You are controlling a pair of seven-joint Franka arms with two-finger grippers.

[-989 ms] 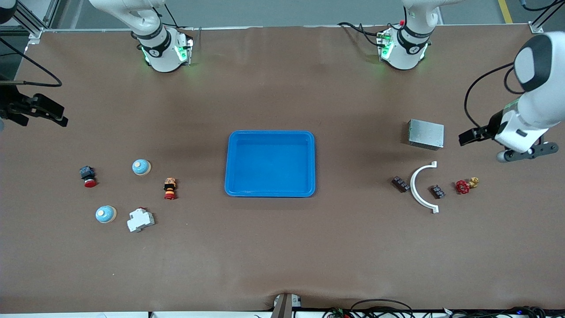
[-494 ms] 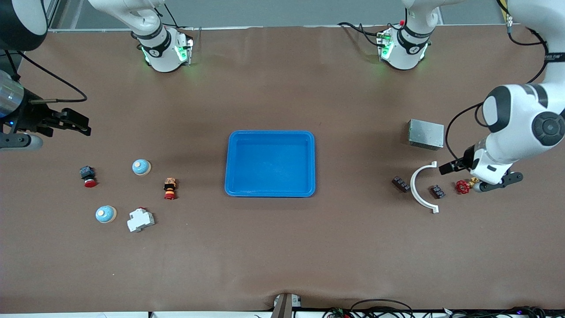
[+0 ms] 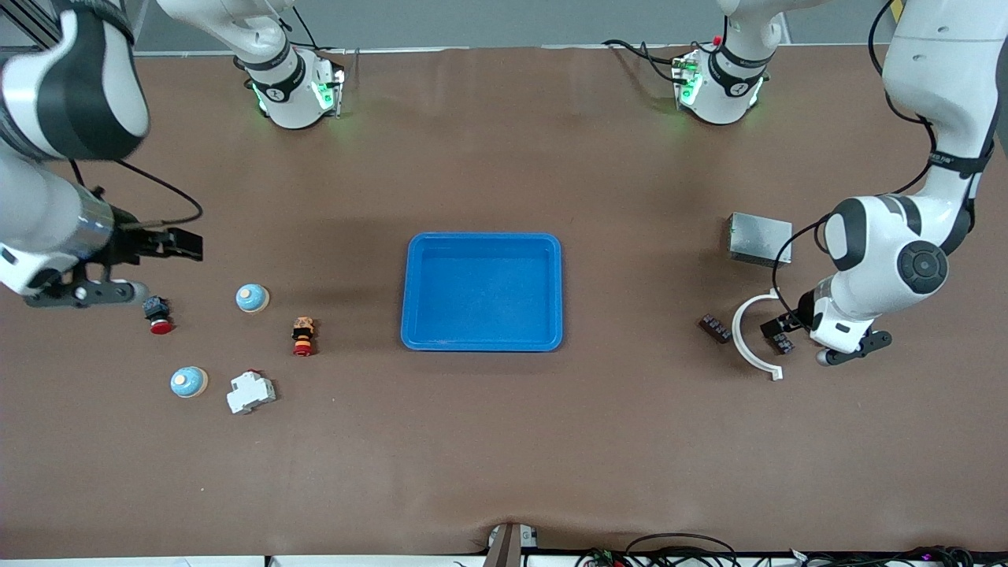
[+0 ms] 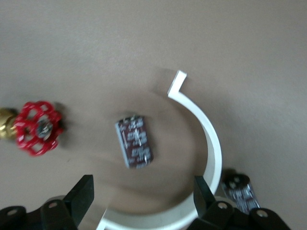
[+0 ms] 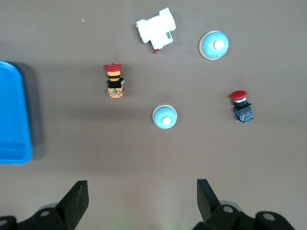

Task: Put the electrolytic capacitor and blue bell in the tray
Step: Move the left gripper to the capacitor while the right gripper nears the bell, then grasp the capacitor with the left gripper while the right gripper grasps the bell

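My left claw hangs spread over the electrolytic capacitor, which lies on the counter inside the white curved bracket, near the left arm's end. My right claw, also spread, hovers over the counter near a blue bell. The blue tray sits mid-counter, well apart from both.

Bright blue tray on brown table; 2 pale blue bells; dark brown capacitor; red valve handwheel; white curved bracket.
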